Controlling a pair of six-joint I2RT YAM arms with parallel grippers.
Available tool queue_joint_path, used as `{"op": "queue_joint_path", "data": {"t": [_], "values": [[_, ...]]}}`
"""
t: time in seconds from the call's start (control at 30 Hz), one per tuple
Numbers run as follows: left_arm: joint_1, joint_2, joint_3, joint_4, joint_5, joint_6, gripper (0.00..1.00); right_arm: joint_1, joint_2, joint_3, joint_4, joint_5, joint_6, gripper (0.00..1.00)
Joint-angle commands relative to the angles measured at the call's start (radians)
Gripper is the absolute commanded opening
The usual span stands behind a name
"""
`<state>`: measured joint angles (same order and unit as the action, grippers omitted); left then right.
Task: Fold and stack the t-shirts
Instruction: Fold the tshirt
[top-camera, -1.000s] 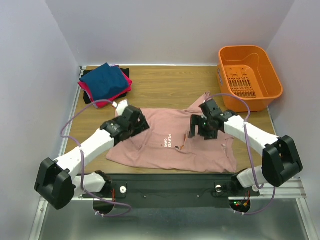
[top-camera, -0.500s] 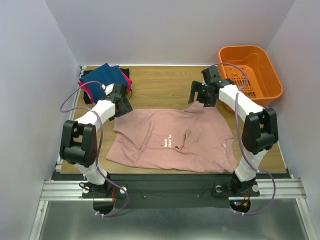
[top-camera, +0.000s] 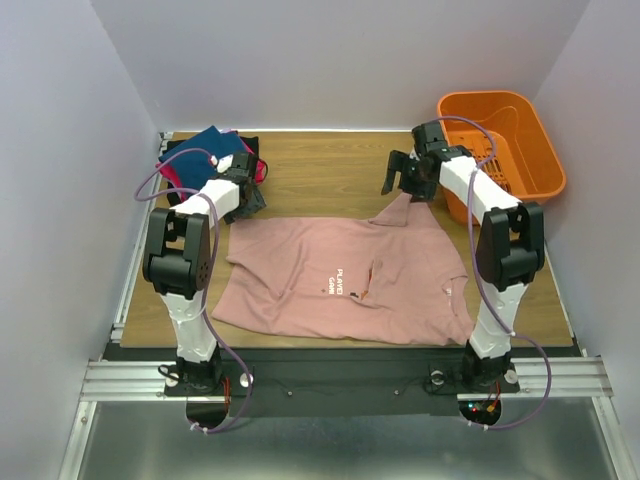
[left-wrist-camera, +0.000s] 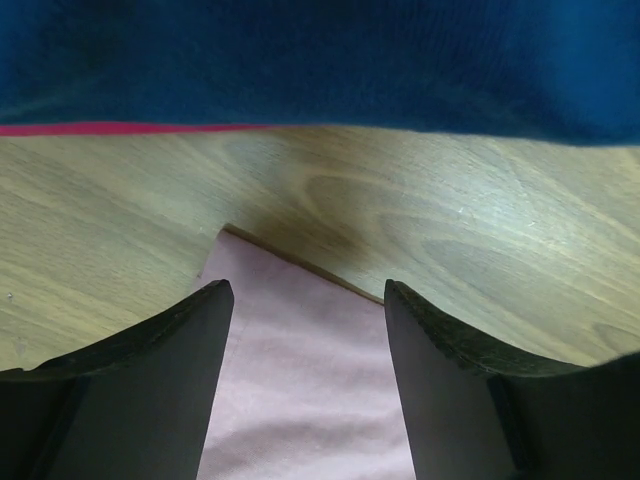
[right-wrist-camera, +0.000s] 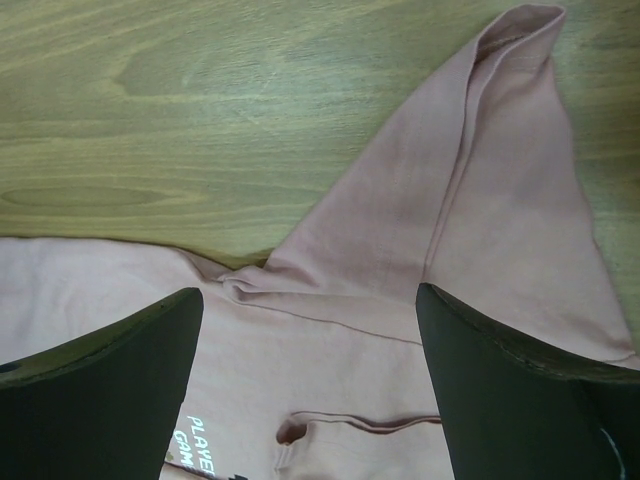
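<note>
Here both spread apart: left gripper (left-wrist-camera: 308, 292) over pink tee (top-camera: 345, 280) corner, table (left-wrist-camera: 480, 230) strip before navy tee (left-wrist-camera: 320, 60); right gripper (right-wrist-camera: 310, 295) over sleeve (right-wrist-camera: 510, 150) edge.

Pink t-shirt (top-camera: 300, 275) matt cloth; table (top-camera: 320, 170) smooth wood-grain, maybe laminate; basket (top-camera: 485, 97) plastic.

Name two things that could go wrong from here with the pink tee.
Left fingers straddle a corner of the tee right beside the navy stack; they might snag it. Right fingers hang over a creased sleeve; a pinch may catch one layer only.
</note>
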<state>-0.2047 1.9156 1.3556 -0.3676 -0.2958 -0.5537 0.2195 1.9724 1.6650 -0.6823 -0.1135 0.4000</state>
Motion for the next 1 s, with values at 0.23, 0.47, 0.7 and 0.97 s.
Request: {"op": "queue_joint_path", "data": {"t": [0.23, 0.47, 0.7, 0.97], "values": [[0.025, -0.043, -0.010, -0.016, -0.023, -0.045, 0.73, -0.060, 0.072, 0.119, -0.002, -0.066, -0.006, 0.93], [0.033, -0.001, 0.008, -0.036, -0.025, -0.046, 0.66, -0.075, 0.089, 0.131, -0.002, -0.084, -0.004, 0.93], [0.036, 0.010, 0.005, -0.037, -0.019, -0.046, 0.61, -0.086, 0.092, 0.133, -0.002, -0.074, -0.013, 0.93], [0.037, 0.026, -0.004, -0.039, -0.009, -0.048, 0.61, -0.088, 0.109, 0.131, -0.002, -0.043, -0.032, 0.93]]}}
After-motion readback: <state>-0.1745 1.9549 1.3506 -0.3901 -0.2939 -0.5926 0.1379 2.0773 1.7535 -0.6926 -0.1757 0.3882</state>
